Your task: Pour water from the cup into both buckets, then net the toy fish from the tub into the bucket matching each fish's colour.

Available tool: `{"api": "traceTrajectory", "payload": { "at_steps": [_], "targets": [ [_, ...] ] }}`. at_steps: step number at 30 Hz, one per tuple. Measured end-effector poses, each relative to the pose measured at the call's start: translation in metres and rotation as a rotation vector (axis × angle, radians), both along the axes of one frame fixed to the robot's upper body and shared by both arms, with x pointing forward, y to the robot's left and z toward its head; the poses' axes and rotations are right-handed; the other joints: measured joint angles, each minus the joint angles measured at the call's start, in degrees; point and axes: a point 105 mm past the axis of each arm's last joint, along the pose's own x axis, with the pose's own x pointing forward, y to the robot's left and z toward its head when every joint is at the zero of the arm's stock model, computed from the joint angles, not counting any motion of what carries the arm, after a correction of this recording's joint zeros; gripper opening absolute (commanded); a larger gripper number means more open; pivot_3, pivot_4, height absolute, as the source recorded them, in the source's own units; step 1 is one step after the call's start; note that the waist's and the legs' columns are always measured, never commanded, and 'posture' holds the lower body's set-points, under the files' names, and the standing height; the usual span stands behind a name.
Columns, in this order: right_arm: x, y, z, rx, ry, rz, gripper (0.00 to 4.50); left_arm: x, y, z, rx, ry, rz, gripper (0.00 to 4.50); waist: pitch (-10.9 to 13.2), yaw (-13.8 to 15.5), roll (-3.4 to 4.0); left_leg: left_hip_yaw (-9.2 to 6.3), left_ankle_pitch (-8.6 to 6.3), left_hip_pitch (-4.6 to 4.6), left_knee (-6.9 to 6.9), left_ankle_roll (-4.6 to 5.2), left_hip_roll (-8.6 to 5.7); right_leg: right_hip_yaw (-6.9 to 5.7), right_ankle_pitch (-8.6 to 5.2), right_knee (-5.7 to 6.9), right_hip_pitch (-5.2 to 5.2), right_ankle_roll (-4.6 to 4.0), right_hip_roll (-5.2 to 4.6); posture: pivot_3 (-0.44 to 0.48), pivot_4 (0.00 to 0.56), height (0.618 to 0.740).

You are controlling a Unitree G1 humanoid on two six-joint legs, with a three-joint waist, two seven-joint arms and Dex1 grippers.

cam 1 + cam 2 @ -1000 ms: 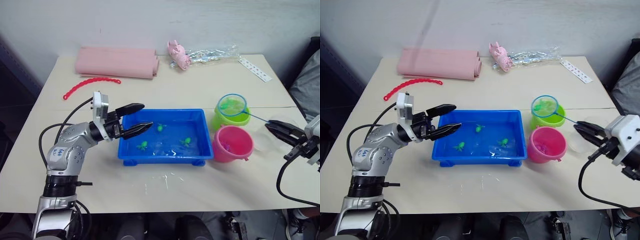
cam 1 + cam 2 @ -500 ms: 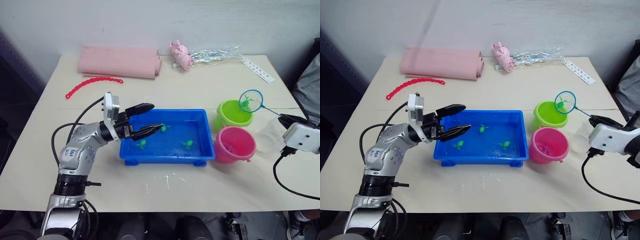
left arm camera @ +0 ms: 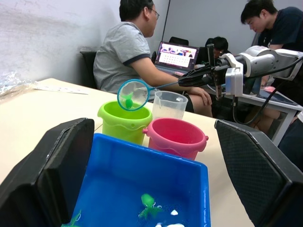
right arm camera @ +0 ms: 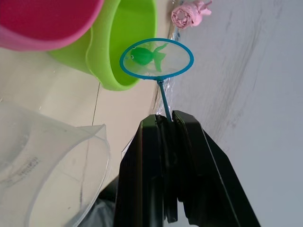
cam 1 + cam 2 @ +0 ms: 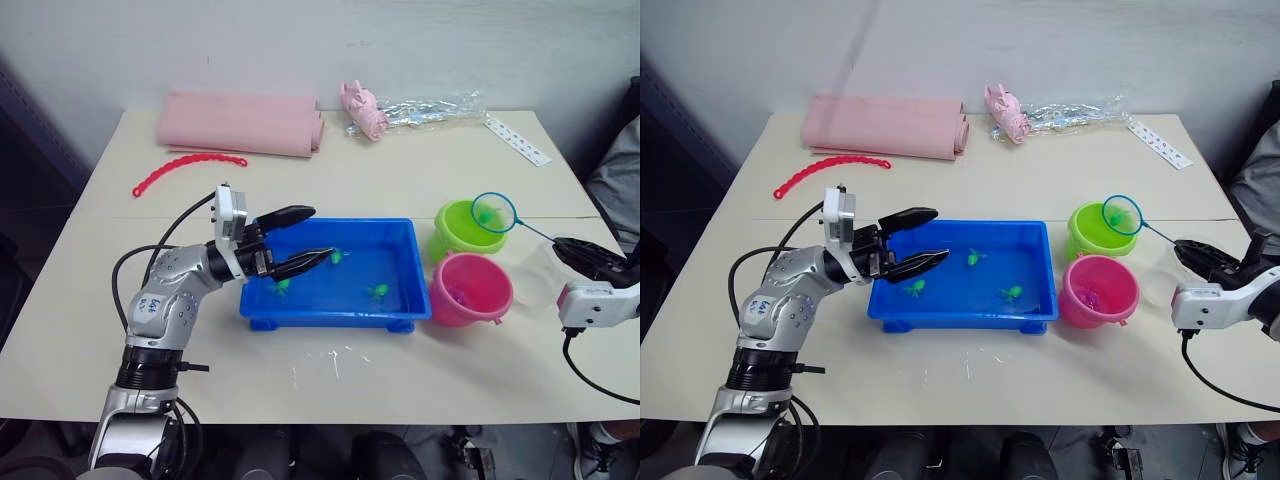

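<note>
Beige tabletop [image 5: 400, 170] background. Right gripper [image 4: 166, 118] clamps net [image 5: 494, 212] handle; green fish [image 4: 144, 56] in mesh above lime bucket [image 5: 462, 230], not yet dropped. Left gripper [image 5: 314, 236] spread wide, empty, over blue tub [image 5: 330, 310]. Three green fish left in tub; pink bucket [image 5: 468, 290] beside.

table [image 5: 400, 170]: cream | on it: tub [image 5: 395, 315], green bucket [image 5: 455, 235], pink bucket [image 5: 468, 290], cup [image 5: 1160, 280], pink cloth [image 5: 238, 125]

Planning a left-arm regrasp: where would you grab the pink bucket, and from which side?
Take the pink bucket by its rim, from above. It stands upright and open-topped, so one finger can go inside the wall and one outside. Its flanks are crowded: the blue tub on the robot's left, the green bucket behind, the clear cup on its right.
</note>
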Motion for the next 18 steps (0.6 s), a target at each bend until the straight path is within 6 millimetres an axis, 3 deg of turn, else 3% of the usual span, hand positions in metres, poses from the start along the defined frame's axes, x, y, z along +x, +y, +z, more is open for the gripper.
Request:
{"api": "traceTrajectory", "payload": {
  "at_steps": [13,16,17,18],
  "targets": [
    [0.001,0.003,0.005,-0.091,-0.061,0.052,0.0,0.003,-0.001,0.002,-0.001,-0.014,-0.016,4.46,0.0,-0.03,0.01,0.0,0.01,0.0,-0.01,0.0,0.0,0.01,0.0,0.01,0.0,0.0,0.0,0.0,0.15,0.74],
    [0.001,0.002,0.01,-0.005,-0.071,0.043,0.0,0.003,0.0,0.001,0.0,-0.017,-0.022,4.46,0.0,-0.01,0.0,0.0,0.01,-0.01,-0.01,0.0,0.0,0.0,0.0,0.0,0.0,0.0,0.0,0.0,0.15,0.74],
    [0.001,0.003,0.022,0.202,-0.096,0.024,0.0,0.002,0.004,0.001,0.012,-0.02,-0.022,4.46,0.01,-0.03,-0.01,-0.01,0.01,-0.01,0.0,0.0,0.02,-0.02,0.0,0.01,0.01,0.0,0.02,0.0,0.15,0.74],
    [0.001,0.004,0.023,0.225,-0.093,0.022,0.0,0.002,0.005,0.001,0.015,-0.02,-0.021,4.46,0.01,-0.03,-0.01,-0.01,0.01,-0.01,0.0,0.0,0.02,-0.02,0.0,0.01,0.01,0.0,0.02,0.0,0.15,0.74]
  ]
}}
